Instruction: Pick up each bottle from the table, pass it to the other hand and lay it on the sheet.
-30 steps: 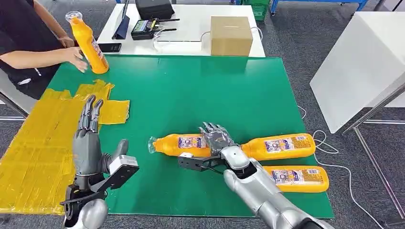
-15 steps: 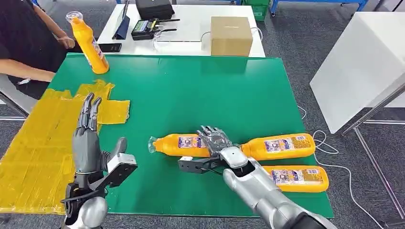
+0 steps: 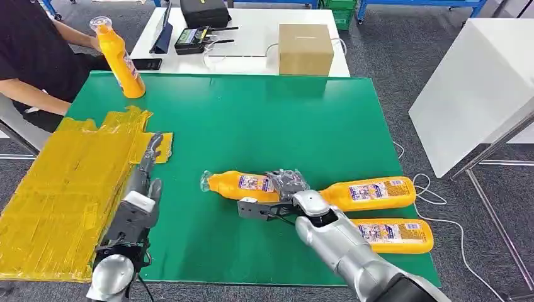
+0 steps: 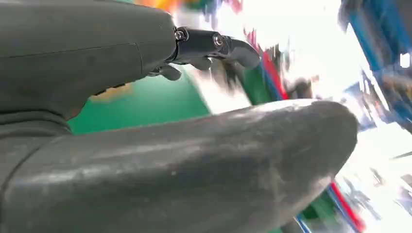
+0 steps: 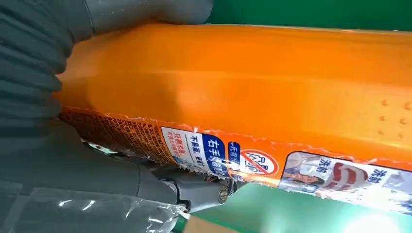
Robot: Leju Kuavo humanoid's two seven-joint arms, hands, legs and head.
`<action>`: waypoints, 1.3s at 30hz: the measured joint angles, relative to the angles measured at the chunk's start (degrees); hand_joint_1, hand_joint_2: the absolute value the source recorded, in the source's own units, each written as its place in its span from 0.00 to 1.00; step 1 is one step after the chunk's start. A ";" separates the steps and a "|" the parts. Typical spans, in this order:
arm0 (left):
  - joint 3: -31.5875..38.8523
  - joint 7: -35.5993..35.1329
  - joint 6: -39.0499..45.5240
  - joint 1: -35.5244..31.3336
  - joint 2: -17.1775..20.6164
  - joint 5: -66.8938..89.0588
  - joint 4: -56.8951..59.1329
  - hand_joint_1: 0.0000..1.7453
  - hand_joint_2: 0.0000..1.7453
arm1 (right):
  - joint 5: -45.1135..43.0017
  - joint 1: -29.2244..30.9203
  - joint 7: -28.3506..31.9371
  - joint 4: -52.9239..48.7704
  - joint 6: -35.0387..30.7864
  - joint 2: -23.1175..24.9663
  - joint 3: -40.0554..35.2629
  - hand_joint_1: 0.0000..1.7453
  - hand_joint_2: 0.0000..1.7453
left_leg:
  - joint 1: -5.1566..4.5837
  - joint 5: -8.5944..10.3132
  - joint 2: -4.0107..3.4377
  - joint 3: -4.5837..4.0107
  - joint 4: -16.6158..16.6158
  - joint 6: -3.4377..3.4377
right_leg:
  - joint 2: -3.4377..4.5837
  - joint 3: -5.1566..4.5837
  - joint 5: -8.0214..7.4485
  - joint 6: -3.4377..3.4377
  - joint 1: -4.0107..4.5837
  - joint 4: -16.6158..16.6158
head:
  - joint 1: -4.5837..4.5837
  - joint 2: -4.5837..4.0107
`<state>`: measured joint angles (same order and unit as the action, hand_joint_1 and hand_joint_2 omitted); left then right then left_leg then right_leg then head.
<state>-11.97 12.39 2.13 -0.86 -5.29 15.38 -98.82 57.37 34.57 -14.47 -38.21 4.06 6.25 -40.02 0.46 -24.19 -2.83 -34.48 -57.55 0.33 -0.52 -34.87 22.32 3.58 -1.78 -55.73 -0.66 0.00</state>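
The right robot hand lies over the body of an orange detergent bottle that rests on its side on the green worktop, its clear-capped neck pointing away from the hand toward the robot's left; in the right wrist view the thumb presses one side of the orange bottle and the darker fingers curl under its label, so the hand grips the bottle. Just beyond this hand, on the robot's right, a second orange bottle lies on its side, its end close to the hand; a third orange bottle lies beside the right forearm, nearer the robot.

The left robot hand holds nothing; its fingers stretch straight forward, apart from the thumb, over the yellow sheet, which spreads out on the hand's left side; the left wrist view is blurred.

Far ahead of the left hand, an upright orange bottle stands at the worktop's far corner, next to a person's arm; beyond the worktop a cardboard box sits on a white table.
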 measured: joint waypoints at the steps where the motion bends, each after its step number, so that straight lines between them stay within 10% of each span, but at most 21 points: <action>1: 0.76 0.02 -3.31 0.44 -0.26 -6.45 -0.02 0.00 1.00 | -0.63 -0.46 -0.02 -0.86 -1.23 -0.24 0.71 1.00 1.00 | 0.00 0.00 0.00 -0.03 0.00 0.00 | 0.00 0.00 -0.01 0.01 -0.01 0.00 | 0.00 0.00; 7: 5.14 2.25 -9.06 7.28 -2.49 -19.97 -3.98 0.00 1.00 | -1.18 -9.54 1.03 -17.65 -14.27 -1.20 6.38 1.00 1.00 | -0.05 -0.03 -0.05 -0.39 -0.01 0.01 | 0.01 -0.35 0.00 0.01 0.01 -0.01 | -0.02 0.00; 18: 6.47 3.32 -11.78 12.05 -4.96 -21.19 -7.82 0.00 1.00 | -2.36 -18.72 5.07 -43.77 -16.17 -1.46 8.07 1.00 1.00 | -0.02 -0.10 0.09 -0.61 0.01 -0.04 | -0.15 -0.48 0.18 0.08 0.03 0.00 | 0.00 0.00; 39: 3.71 -0.35 -23.66 12.52 -5.33 -36.15 -7.76 0.00 1.00 | -5.22 -18.01 7.19 -44.50 -14.49 1.47 -1.49 1.00 1.00 | -0.02 -0.11 0.08 -0.63 0.01 -0.04 | -0.15 -0.51 0.19 0.08 0.02 0.00 | 0.00 0.00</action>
<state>-8.26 12.04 -21.53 11.65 -10.62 -20.76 -106.57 52.15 16.56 -7.28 -82.71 -10.43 7.72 -41.51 0.44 -24.30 -2.75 -35.11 -57.54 0.29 -0.66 -35.37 22.51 3.67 -1.76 -55.72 -0.66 0.00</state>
